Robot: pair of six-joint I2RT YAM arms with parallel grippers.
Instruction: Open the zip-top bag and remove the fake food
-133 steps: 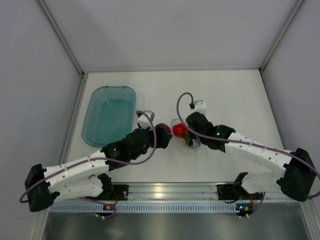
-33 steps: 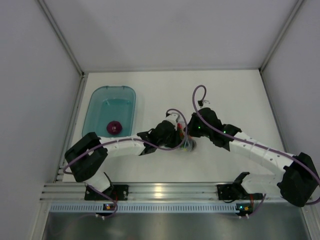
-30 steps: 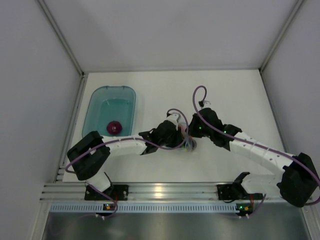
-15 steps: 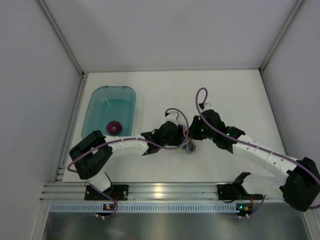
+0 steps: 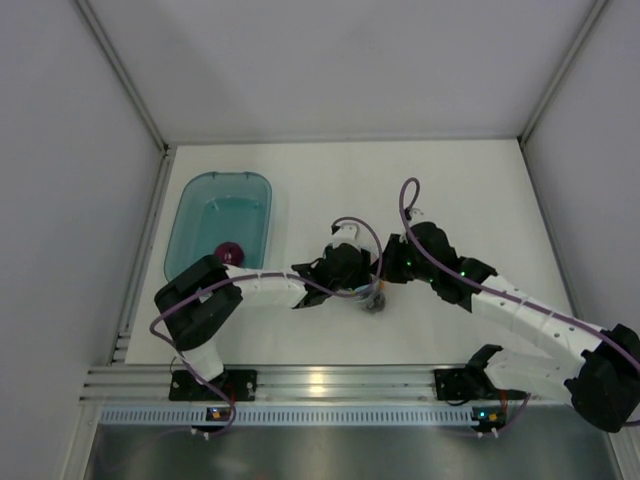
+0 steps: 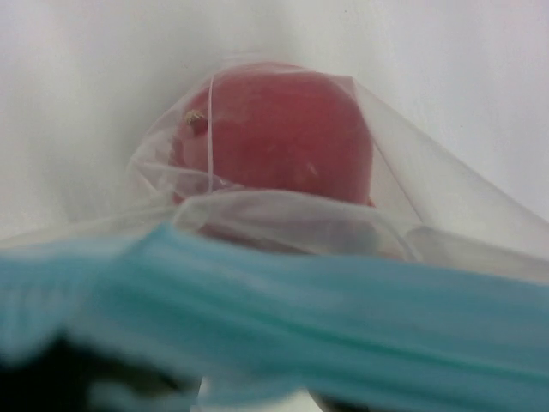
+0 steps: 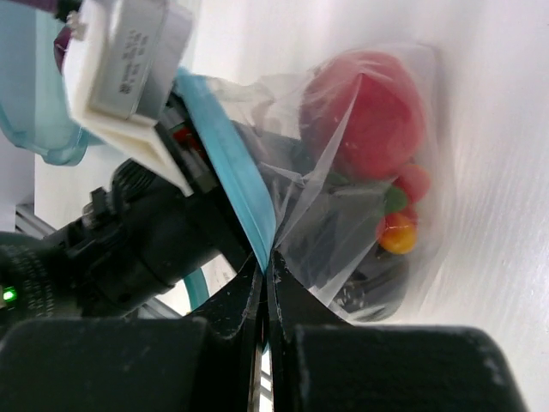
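Observation:
The zip-top bag (image 7: pixel 343 215) is clear and crinkly, and it lies between both grippers at mid-table (image 5: pixel 375 298). My right gripper (image 7: pixel 267 257) is shut on its light blue zip strip (image 7: pixel 236 172). Inside the bag are a red ball (image 7: pixel 369 107), a green-orange-red bit (image 7: pixel 396 215) and a dark piece (image 7: pixel 377 287). My left gripper (image 5: pixel 356 276) is pressed against the bag's mouth. In the left wrist view the blurred strip (image 6: pixel 300 300) fills the bottom, with the red ball (image 6: pixel 274 137) just behind, and the fingers are hidden. A dark purple-magenta piece (image 5: pixel 229 252) lies in the tub.
The translucent teal tub (image 5: pixel 205 205) stands at the left of the table, beside the left arm. White walls enclose the table on three sides. The right arm's cable (image 5: pixel 405 195) loops above the bag.
The purple-magenta piece that my left gripper held beside the bag now lies in the tub. The left arm is back at the bag. In the last second both grippers shifted slightly rightward.

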